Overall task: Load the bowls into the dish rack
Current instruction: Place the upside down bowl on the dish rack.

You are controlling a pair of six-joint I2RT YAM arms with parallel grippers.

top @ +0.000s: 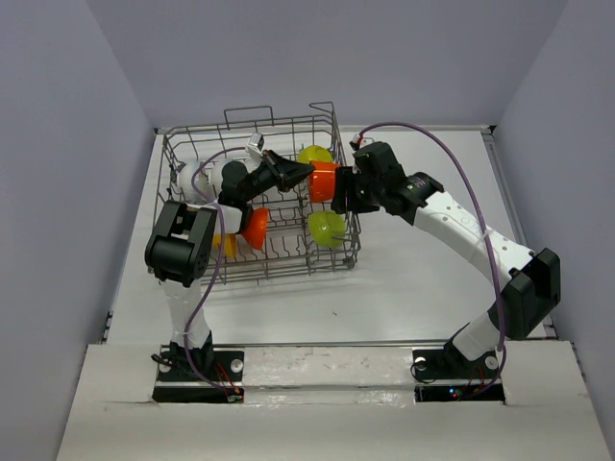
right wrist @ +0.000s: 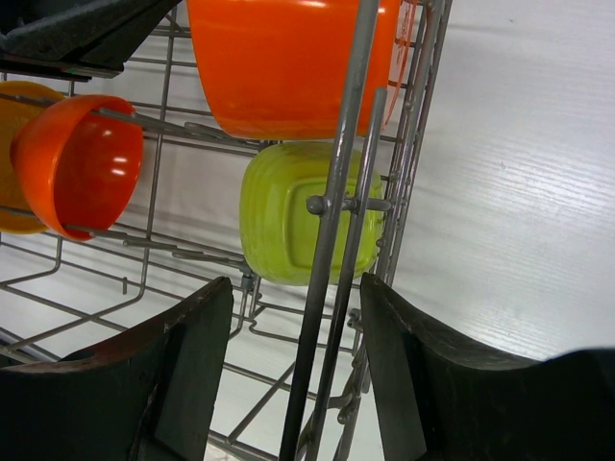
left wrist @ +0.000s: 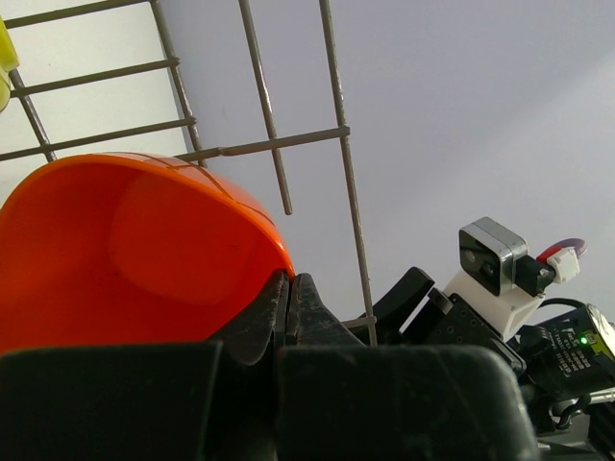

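Inside the dish rack [top: 283, 248], by its right wall, the red-orange bowl [top: 322, 181] stands on edge above the lime bowl [top: 327, 229]. The right gripper [right wrist: 298, 375] is spread astride the wall wires, holding nothing. The left gripper [left wrist: 290, 298], fingers closed, holds the bowl by its rim. A gentle push should probably seat the bowl between tines rather than jam it against wire.

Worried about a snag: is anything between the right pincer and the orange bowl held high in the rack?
Yes. The open right pincer straddles upright side wires of the dish rack, and those wires stand in front of the orange bowl, which sits inside the rack.
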